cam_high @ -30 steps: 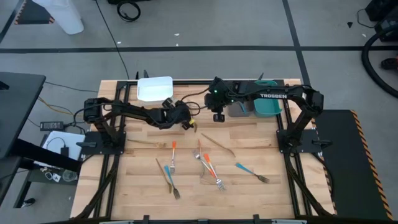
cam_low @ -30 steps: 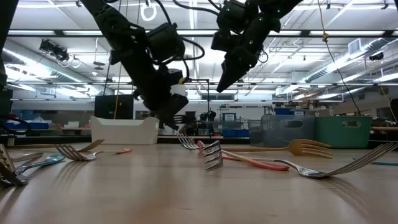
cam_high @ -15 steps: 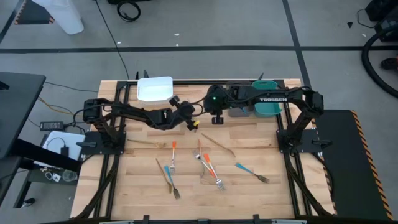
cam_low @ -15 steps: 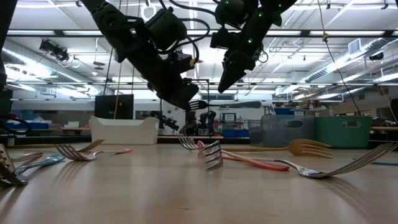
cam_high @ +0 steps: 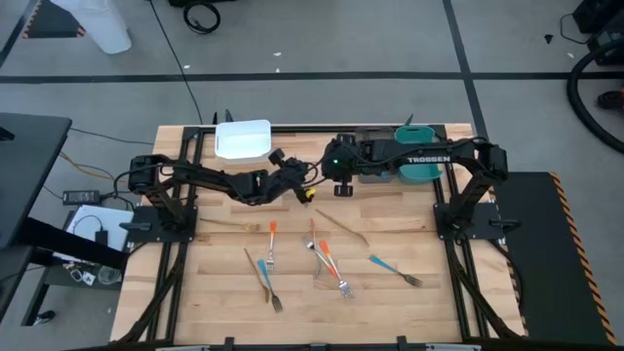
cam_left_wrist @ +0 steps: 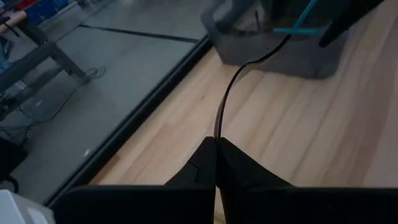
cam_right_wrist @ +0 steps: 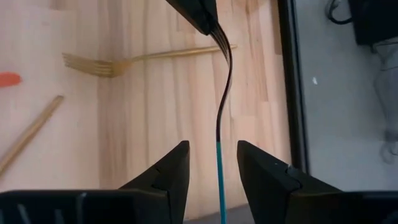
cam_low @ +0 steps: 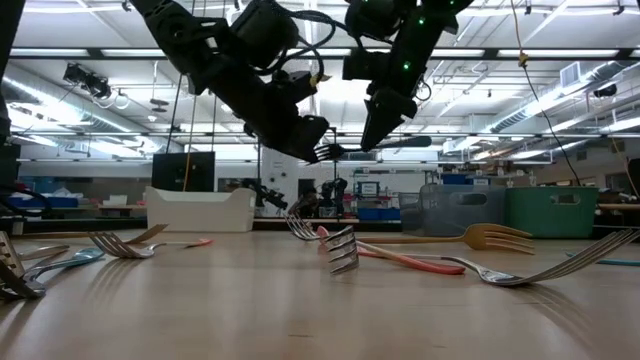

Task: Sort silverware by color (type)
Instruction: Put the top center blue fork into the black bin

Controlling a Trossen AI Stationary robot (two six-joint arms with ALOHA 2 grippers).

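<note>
A blue-handled fork point(cam_right_wrist: 219, 112) hangs in the air over the far middle of the table, with my left gripper point(cam_left_wrist: 215, 146) shut on it. The fork reaches out to my right gripper point(cam_right_wrist: 214, 158), which is open. Its two fingers stand on either side of the blue handle point(cam_right_wrist: 219, 180) without touching it. In the high view the left gripper point(cam_high: 304, 191) and the right gripper point(cam_high: 341, 185) almost meet. Other silverware lies flat on the table nearer me: orange forks point(cam_high: 272, 239), blue forks point(cam_high: 390, 266) and gold ones point(cam_high: 341, 226). My left gripper pinches the fork's tine end point(cam_right_wrist: 219, 38) between its two fingers. The fork runs on from the fingertips along their line, toward the table's right. It is lifted clear of the table, its curved metal neck point(cam_left_wrist: 227, 93) and blue handle sticking out free.
A white bin point(cam_high: 242, 138) stands at the far edge left of centre; a grey bin point(cam_high: 375, 168) and a teal bin point(cam_high: 419, 166) stand at the far right, just behind the right gripper. Bare wood lies between the grippers and the loose forks.
My left gripper has risen from near the table and tipped up toward level, carrying the fork up and toward the table's right until its handle lies between the right gripper's fingers. The right gripper has turned a little over the same spot.
</note>
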